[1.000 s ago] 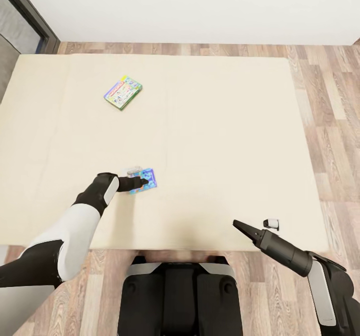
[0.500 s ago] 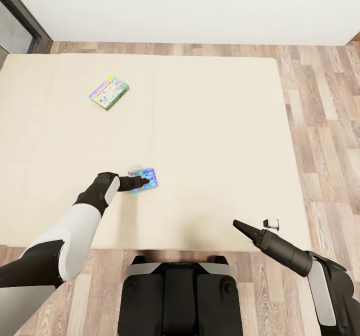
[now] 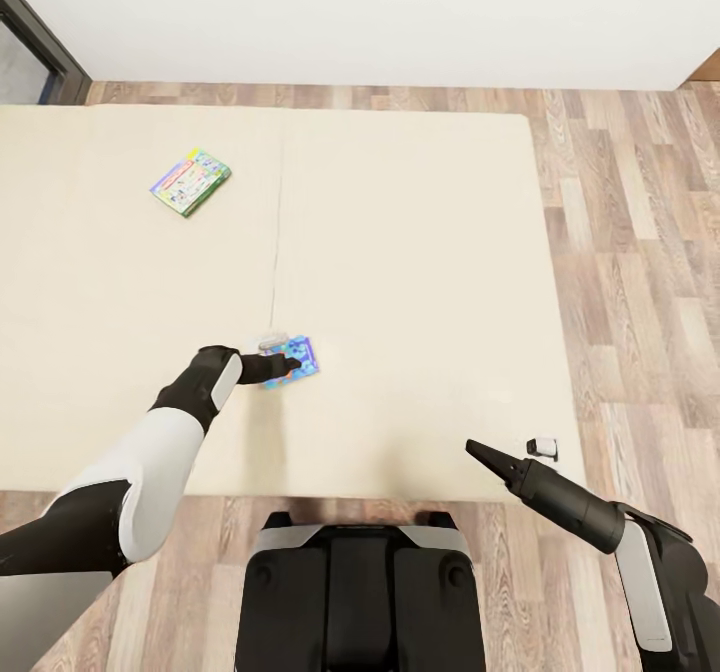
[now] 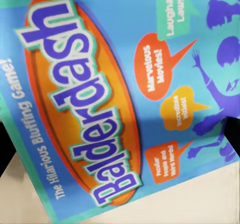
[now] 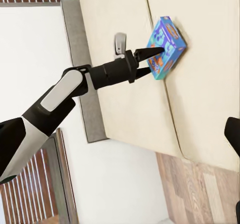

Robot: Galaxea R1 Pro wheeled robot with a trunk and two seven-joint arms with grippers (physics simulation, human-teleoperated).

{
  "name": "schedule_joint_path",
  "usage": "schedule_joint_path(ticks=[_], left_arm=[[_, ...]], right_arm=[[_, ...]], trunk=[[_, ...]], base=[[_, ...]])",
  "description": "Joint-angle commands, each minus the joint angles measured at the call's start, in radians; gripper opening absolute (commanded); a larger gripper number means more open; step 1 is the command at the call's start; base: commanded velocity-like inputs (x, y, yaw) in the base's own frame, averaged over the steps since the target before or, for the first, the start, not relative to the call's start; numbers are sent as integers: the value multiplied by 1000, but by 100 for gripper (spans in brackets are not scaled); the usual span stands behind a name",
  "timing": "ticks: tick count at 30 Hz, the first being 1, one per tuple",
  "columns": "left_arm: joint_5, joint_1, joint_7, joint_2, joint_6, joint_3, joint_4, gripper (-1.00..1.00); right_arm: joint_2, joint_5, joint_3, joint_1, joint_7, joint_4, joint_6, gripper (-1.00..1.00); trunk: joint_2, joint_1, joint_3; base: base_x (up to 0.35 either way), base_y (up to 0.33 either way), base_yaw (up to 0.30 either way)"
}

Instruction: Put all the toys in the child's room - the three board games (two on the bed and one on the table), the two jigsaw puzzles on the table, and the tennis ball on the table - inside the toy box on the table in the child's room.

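Showing blue "Balderdash" box (image 4: 125,99) with orange oval, on beige bed (image 3: 420,282)

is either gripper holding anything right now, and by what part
The left gripper grips the blue Balderdash box by its near edge, fingers straddling it. The right gripper holds nothing.

Big lettering on the blue game box (image 4: 120,104) reads "Balderdash", with "The Hilarious Bluffing Game!" running beside it. Speech bubbles say "Marvelous Movies!", "Laughable Laws!", "Incredible Initials!" and "Peculiar People and Weird Words". The far colourful box (image 3: 190,181) stays unreadable.
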Motion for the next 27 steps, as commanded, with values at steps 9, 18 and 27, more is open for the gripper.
schedule_joint_path(ticks=[9, 18, 27], left_arm=[[2, 0, -1, -11, 8, 6, -2, 100], [2, 0, -1, -13, 9, 6, -2, 100], [1, 0, -1, -12, 8, 6, -2, 100]], right_arm=[[0, 0, 0, 0, 3, 0, 4, 100], [0, 0, 1, 0, 3, 0, 4, 100], [0, 1, 0, 0, 3, 0, 3, 100]], trunk=[[-1, 1, -1], [-1, 1, -1], [-1, 1, -1]], base=[[-6, -227, 0], [-22, -205, 0], [-1, -189, 0]])
